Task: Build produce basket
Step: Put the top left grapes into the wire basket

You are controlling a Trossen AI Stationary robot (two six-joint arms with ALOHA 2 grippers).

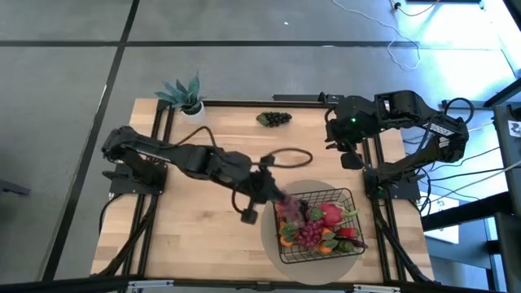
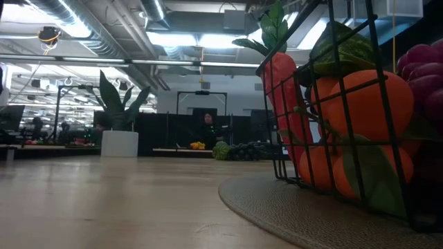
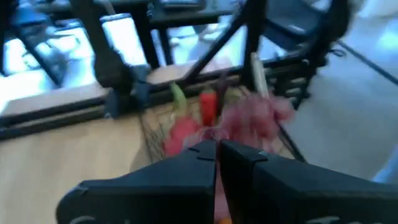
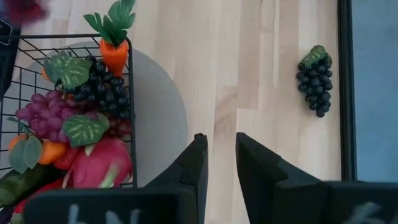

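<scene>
The black wire basket [image 1: 352, 198] stands on a round grey mat [image 1: 269, 232] at the near right. It holds a carrot [image 4: 114, 53], purple grapes [image 4: 42, 112], dark grapes [image 4: 102, 93], a pink dragon fruit [image 4: 99, 163] and oranges [image 2: 360, 104]. My left gripper [image 1: 279, 198] is shut and hangs over the basket's far left corner. A blurred pink-purple bunch [image 3: 258, 117] is at its fingertips. My right gripper [image 4: 221, 155] is open above the table's far right and holds nothing. A dark grape bunch [image 1: 274, 119] lies on the table by the far edge. My left gripper has the pink-purple bunch [image 1: 291, 208] right at its shut fingertips [image 3: 214, 149]. Blur hides which part lies between them. The fingers come from the table's left, slanting a little downward. The bunch is clear of the table, over the basket's left edge.
A small potted plant [image 1: 186, 96] stands at the far left corner. A dark cable loop [image 1: 293, 156] arcs above the table from my left arm. Bare wood stretches to the left of the mat [image 2: 138, 200].
</scene>
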